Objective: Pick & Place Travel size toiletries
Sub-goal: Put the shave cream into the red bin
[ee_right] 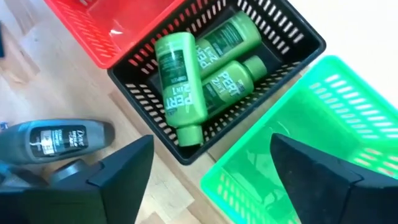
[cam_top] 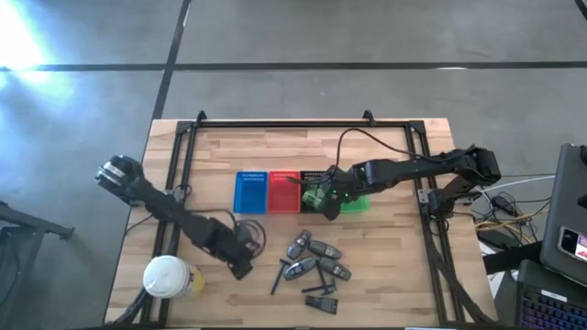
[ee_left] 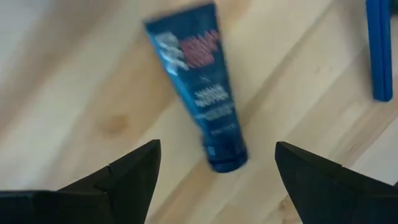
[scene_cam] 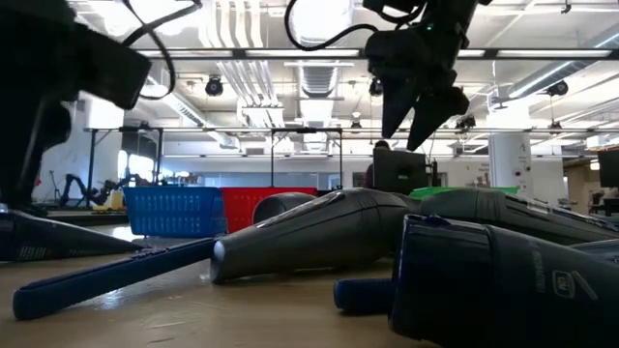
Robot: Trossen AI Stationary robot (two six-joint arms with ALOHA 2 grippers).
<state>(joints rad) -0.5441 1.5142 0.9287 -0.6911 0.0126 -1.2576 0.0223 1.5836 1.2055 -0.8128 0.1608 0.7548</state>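
My left gripper (cam_top: 240,264) is open near the table's front left. In its wrist view (ee_left: 217,147) the fingers stand on either side of a dark blue tube (ee_left: 200,87) that lies flat on the wood, without touching it. A blue razor handle (ee_left: 379,50) lies beside the tube. My right gripper (cam_top: 326,196) hangs open above the black basket (ee_right: 292,38), which holds three bright green bottles (ee_right: 180,81). It is also seen from the low view (scene_cam: 416,108). A heap of dark grey bottles and razors (cam_top: 316,264) lies on the table front centre. One grey bottle (ee_right: 56,140) lies in front of the baskets.
Blue (cam_top: 250,191), red (cam_top: 282,191), black and green (cam_top: 356,203) baskets stand side by side mid-table. A white-lidded round container (cam_top: 165,275) stands at the front left corner. A black rail frame (cam_top: 293,124) runs around the table. Grey bottles (scene_cam: 319,232) fill the foreground of the low view.
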